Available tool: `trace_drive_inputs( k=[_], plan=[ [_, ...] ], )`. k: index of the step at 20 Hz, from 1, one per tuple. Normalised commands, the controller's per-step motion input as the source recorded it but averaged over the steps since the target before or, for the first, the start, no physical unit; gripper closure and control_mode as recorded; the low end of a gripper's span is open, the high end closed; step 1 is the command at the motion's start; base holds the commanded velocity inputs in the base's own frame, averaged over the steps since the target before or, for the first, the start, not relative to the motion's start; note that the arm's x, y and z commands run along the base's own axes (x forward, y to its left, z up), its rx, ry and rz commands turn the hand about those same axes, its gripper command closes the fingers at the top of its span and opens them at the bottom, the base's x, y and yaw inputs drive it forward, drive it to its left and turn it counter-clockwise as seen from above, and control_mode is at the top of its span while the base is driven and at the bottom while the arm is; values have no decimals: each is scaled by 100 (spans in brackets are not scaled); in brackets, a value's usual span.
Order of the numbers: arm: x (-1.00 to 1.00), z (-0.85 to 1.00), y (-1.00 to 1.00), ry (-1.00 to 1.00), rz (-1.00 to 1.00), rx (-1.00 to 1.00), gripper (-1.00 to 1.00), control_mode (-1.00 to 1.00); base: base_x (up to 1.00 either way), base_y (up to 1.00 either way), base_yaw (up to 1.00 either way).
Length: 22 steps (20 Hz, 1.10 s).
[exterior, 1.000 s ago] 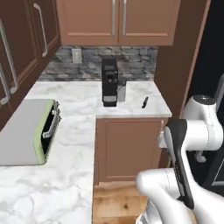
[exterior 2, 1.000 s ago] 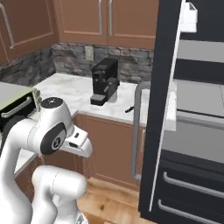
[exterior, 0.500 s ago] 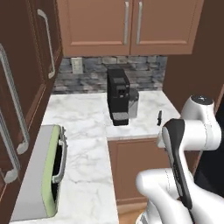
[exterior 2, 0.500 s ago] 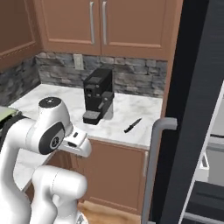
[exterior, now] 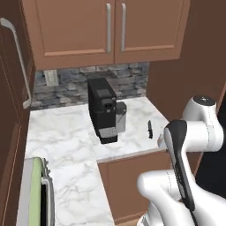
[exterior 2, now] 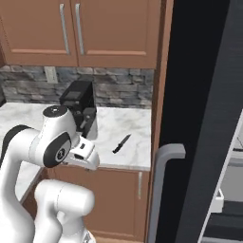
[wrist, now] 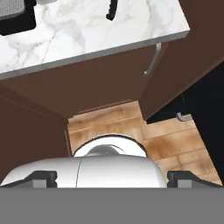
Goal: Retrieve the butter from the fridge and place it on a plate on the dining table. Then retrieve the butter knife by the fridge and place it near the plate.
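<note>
We see a white worktop (exterior: 66, 137) veined in grey marble, and on it a black coffee machine (exterior: 103, 108) with a grey front panel. Near the worktop's right edge lies a dark butter knife (exterior 2: 121, 143), black all over. Behind runs a backsplash (exterior: 132, 79) of mottled grey stone. The cabinets (exterior: 110, 31) above are warm brown with pale grey bar handles. The fridge (exterior 2: 209, 95) is black, its handle (exterior 2: 163, 175) grey. The floor (wrist: 131, 122) shows tan wood planks. At the worktop's lower left corner sits a pale green and grey appliance (exterior: 35, 194).

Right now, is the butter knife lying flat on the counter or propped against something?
Flat: the butter knife lies alone on the marble counter, apart from the coffee machine.
</note>
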Motion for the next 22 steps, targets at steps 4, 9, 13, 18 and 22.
trace_drive_inputs(
  k=[4,9,13,18,22],
  plan=[
    [0,0,0,0,0,0,-100,100,58,9,-33],
    [0,0,0,0,0,0,-100,100,68,12,-29],
    [0,0,0,0,0,0,-100,100,97,5,-20],
    [0,0,0,0,0,0,-100,100,64,32,-15],
    [0,0,0,0,0,0,-100,100,28,15,-4]
  ],
)
